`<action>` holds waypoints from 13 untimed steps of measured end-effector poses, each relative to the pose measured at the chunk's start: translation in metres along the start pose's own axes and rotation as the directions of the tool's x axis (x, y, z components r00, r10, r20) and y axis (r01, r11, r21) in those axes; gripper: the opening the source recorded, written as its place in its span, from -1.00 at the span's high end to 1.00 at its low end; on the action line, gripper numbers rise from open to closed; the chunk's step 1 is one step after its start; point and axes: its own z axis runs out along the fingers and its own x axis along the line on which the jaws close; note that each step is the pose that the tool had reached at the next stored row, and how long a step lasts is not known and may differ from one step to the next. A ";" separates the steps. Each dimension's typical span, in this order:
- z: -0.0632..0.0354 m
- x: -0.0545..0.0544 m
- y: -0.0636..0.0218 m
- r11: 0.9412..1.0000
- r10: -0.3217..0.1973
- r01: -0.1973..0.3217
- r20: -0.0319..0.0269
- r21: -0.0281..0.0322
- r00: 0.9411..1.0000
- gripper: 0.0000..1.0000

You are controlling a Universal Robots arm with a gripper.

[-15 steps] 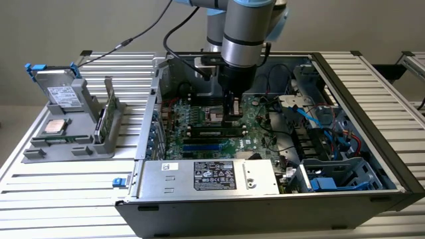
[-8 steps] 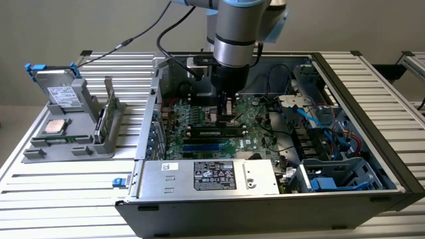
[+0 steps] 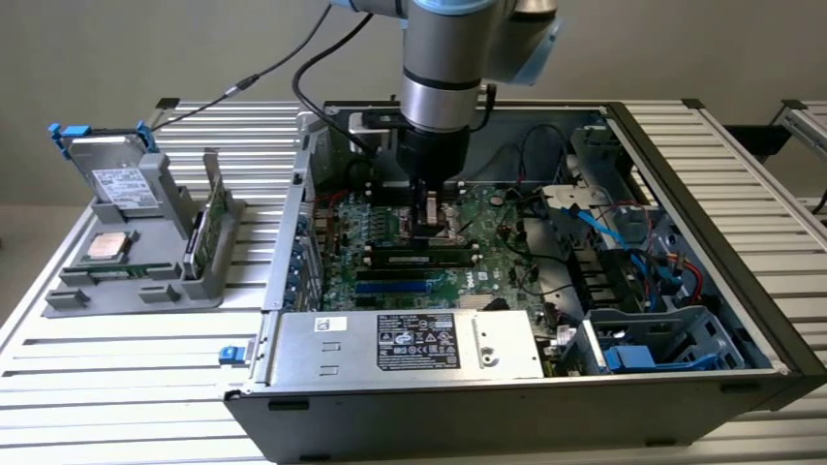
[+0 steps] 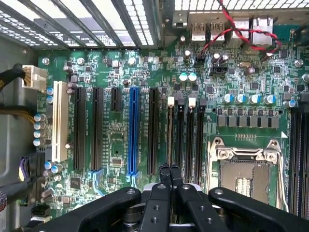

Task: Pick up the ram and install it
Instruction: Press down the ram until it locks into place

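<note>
On the bench (image 3: 130, 378), inside the open computer case (image 3: 708, 160), low over the motherboard (image 4: 113, 133), hangs with hand (image 4: 169, 170) pinched shut and empty above the ram (image 3: 416, 258) lying along its black slot; may, if pressing off-centre, leave one end unlatched or crack it.

Silver arm (image 3: 440, 68), black screwed hand (image 4: 169, 183)
</note>
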 end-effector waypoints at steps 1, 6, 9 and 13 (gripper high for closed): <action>0.0006 0.000 0.0017 1.000 0.001 -0.001 0.000 0.000 1.000 0.80; 0.0035 -0.001 0.0078 1.000 0.005 -0.005 -0.001 0.001 1.000 0.80; 0.0075 -0.003 0.0088 1.000 0.007 -0.007 -0.003 0.001 1.000 0.80; 0.0104 -0.003 0.0089 1.000 0.008 -0.008 -0.006 0.001 1.000 0.80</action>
